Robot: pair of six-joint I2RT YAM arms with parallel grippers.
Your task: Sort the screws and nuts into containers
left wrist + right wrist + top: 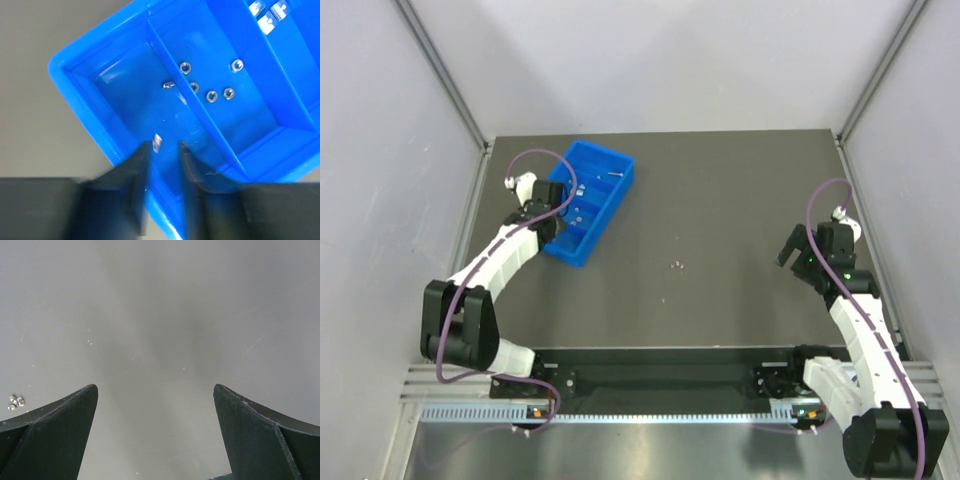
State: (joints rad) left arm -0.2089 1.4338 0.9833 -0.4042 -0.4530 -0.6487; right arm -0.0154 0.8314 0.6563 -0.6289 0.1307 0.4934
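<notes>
one tray (60, 67), several nuts (211, 96), maybe two screws (168, 85)

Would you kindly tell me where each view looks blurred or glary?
Left wrist: the left gripper is smeared with blur, the tray and nuts sharp. Right wrist: soft sheen on the table, the right gripper crisp. Top external: even light, loose parts mere specks.
</notes>
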